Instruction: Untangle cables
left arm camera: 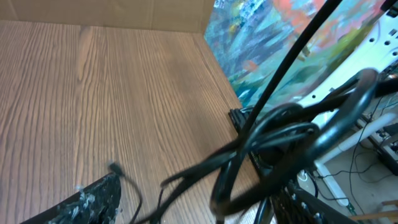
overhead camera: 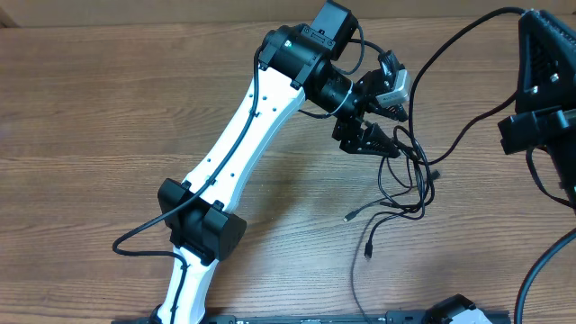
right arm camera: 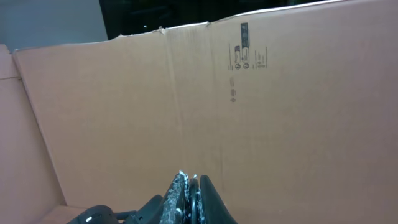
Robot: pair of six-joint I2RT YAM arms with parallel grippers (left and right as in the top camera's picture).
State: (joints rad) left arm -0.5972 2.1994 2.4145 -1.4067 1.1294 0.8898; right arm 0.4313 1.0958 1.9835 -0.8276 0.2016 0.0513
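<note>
A tangle of thin black cables (overhead camera: pixel 407 175) hangs above the wooden table right of centre, with loose plug ends (overhead camera: pixel 346 217) trailing toward the front. My left gripper (overhead camera: pixel 382 144) is at the tangle's upper left. In the left wrist view its fingers stand wide apart (left arm camera: pixel 199 208), and blurred cable loops (left arm camera: pixel 273 143) cross between them and over the right finger. One cable (overhead camera: pixel 450 49) runs up from the tangle to my right arm at the right edge. My right gripper (right arm camera: pixel 191 190) is raised and shut on a thin black cable, facing a cardboard wall.
The wooden table (overhead camera: pixel 108 135) stretches to the left. A cardboard wall (right arm camera: pixel 249 112) stands behind it. The right arm's black body (overhead camera: pixel 540 90) fills the right edge. A painted panel (left arm camera: pixel 261 43) and floor cables show past the table edge in the left wrist view.
</note>
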